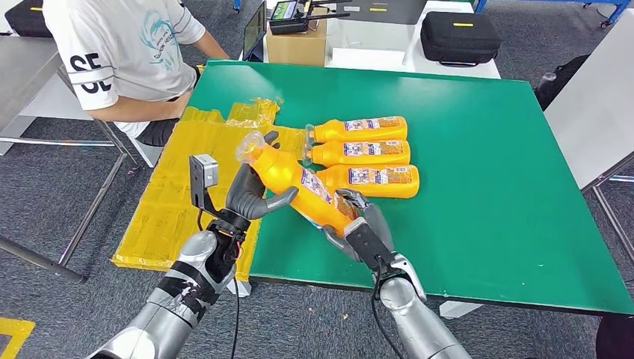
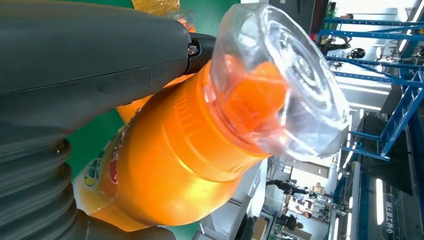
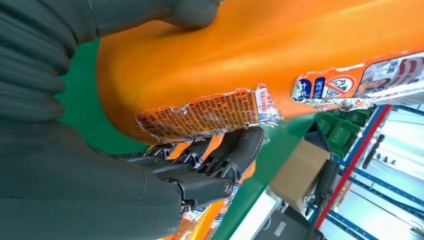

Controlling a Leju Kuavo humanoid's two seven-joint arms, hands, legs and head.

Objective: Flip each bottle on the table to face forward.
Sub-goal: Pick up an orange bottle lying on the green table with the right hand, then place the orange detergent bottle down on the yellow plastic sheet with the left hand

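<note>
An orange bottle (image 1: 299, 183) with a clear cap (image 2: 280, 80) and torn label (image 3: 210, 112) is held tilted above the green table (image 1: 478, 149), cap toward the left. My open left hand (image 1: 250, 193) cradles its neck end; my right hand (image 1: 359, 228) grips its base, fingers (image 3: 220, 160) curled under it. Three more orange bottles (image 1: 359, 129), (image 1: 360, 152), (image 1: 377, 180) lie side by side on the table just beyond, caps pointing left, labels up.
Yellow plastic sheeting (image 1: 187, 179) hangs over the table's left edge. A seated person (image 1: 127, 52) is at the far left corner. A cardboard box (image 1: 295, 41) and a black case (image 1: 457, 36) stand behind the table.
</note>
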